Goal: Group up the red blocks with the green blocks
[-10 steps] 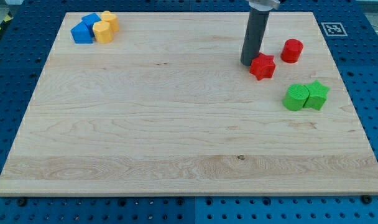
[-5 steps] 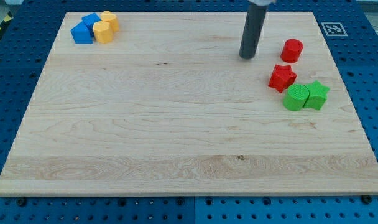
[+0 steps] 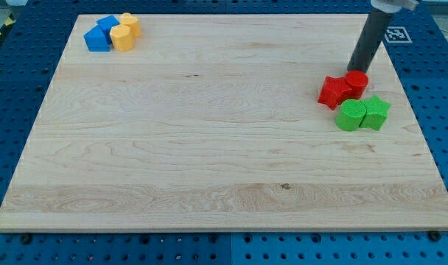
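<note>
A red star block (image 3: 332,92) and a red cylinder (image 3: 357,82) touch each other at the view's right. Just below them sit a green cylinder (image 3: 350,115) and a green block (image 3: 376,112), side by side. The red star nearly touches the green cylinder. My tip (image 3: 354,70) stands right behind the red cylinder, at its top edge, with the dark rod slanting up to the view's top right.
Two blue blocks (image 3: 99,34) and two yellow blocks (image 3: 124,32) are clustered at the view's top left corner of the wooden board (image 3: 209,147). A black-and-white marker (image 3: 395,34) sits at the board's top right corner.
The red star was pushed down-right to the green cylinder. My tip then moved right, behind the red cylinder, and pushed it down against the star.
</note>
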